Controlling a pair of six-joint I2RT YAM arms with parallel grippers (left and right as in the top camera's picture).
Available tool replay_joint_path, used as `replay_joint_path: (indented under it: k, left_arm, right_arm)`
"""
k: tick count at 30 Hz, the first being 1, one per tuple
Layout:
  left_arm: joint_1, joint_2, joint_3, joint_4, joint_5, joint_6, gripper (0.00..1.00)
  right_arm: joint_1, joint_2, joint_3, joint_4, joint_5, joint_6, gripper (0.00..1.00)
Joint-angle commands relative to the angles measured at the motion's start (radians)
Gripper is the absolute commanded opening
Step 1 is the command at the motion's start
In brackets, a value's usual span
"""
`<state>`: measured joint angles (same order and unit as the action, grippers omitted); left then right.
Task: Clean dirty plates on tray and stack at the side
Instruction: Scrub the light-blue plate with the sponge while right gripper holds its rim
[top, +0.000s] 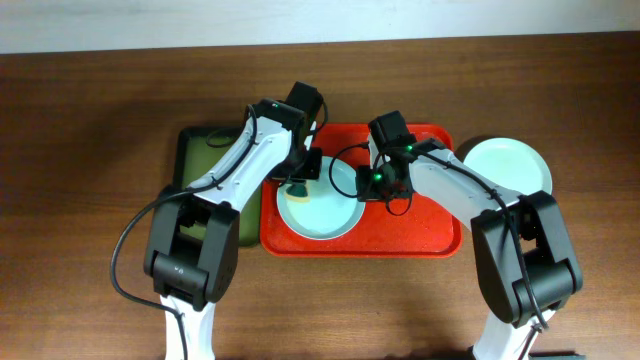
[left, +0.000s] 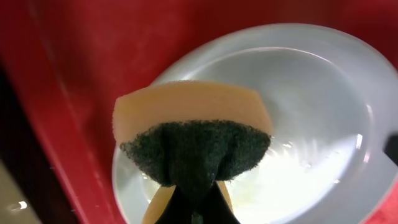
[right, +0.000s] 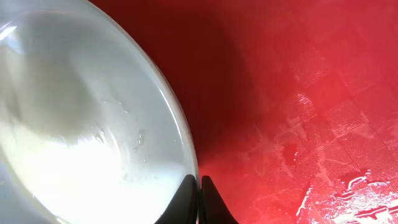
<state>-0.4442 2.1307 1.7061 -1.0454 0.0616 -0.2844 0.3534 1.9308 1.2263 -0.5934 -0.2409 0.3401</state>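
A pale mint plate (top: 322, 205) lies on the left half of the red tray (top: 420, 235). My left gripper (top: 297, 183) is shut on a yellow sponge with a dark green scouring pad (left: 194, 134) and holds it over the plate's left part (left: 311, 106). My right gripper (top: 372, 183) is shut on the plate's right rim (right: 177, 134), one finger inside and one outside. The plate's inside (right: 68, 124) looks wet, with a faint yellowish patch. Another pale plate (top: 507, 165) lies on the table right of the tray.
A dark green tray (top: 200, 160) lies left of the red tray, partly under my left arm. The red tray's right half (right: 311, 112) is bare and wet. Wooden table (top: 90, 200) around.
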Motion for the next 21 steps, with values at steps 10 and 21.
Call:
replay_joint_path:
  k: [10, 21]
  left_arm:
    - [-0.012, 0.192, -0.099, 0.158, 0.189, 0.000, 0.00]
    - [0.041, 0.003, -0.013, 0.019, 0.171, 0.114, 0.00]
  right_arm:
    - [0.007, 0.009, -0.017, -0.004, 0.009, 0.005, 0.04]
    - [-0.029, 0.005, -0.014, -0.020, -0.107, 0.005, 0.35]
